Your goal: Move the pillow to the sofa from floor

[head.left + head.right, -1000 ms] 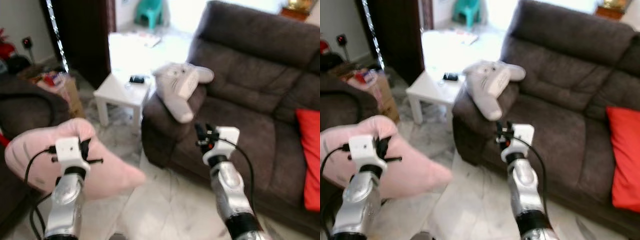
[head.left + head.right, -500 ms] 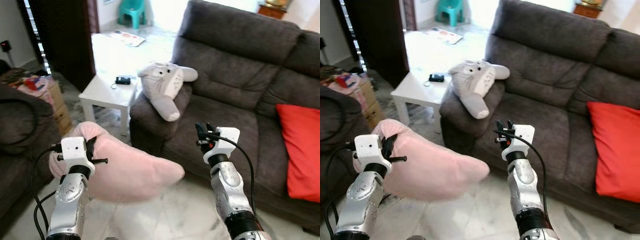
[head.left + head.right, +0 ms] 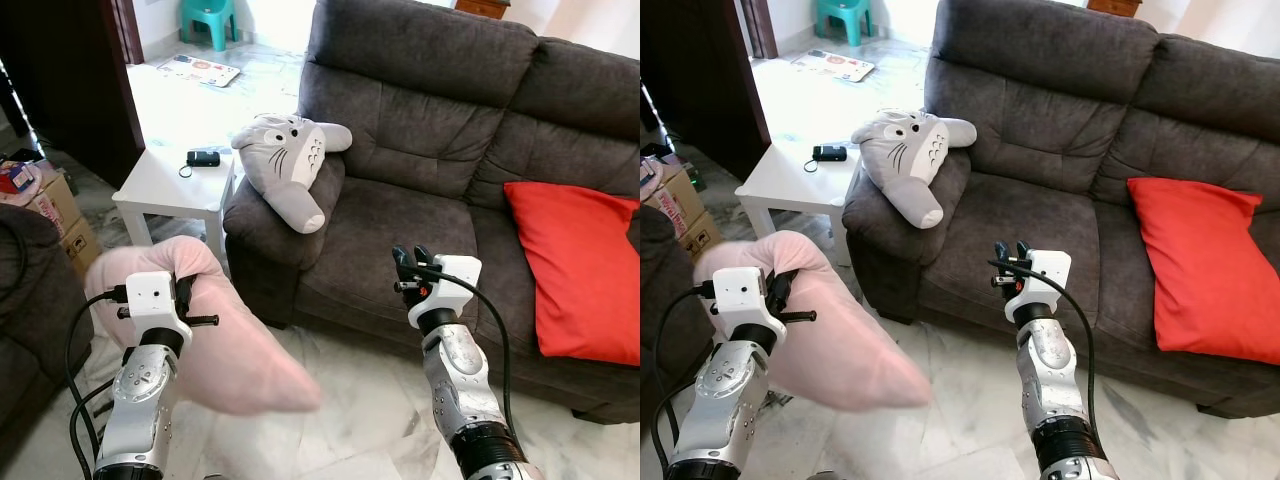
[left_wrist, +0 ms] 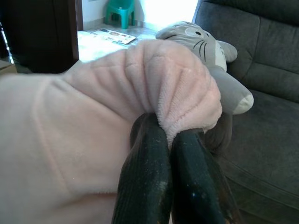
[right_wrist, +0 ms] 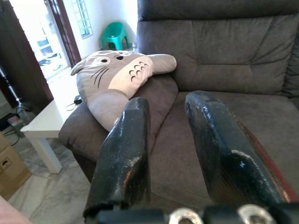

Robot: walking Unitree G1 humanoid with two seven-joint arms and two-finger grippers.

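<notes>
Right now your left gripper (image 4: pixel 170 140) is pinching the pink pillow (image 3: pixel 235 350) in the air before the brown sofa (image 3: pixel 420 130) (right gripper (image 5: pixel 173 135) hovering parted, empty).

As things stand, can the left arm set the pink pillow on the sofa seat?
Probably not yet. The left pincer is shut on the pink pillow, held above the floor, with the sofa armrest and grey plush ahead of it.

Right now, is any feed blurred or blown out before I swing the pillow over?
Both eye views are sharp; daylight glares on the floor behind the white side table. Left wrist view: pink pillow soft-focused up close, window overexposed. Right wrist view: fingers sharp, sofa clear.
</notes>
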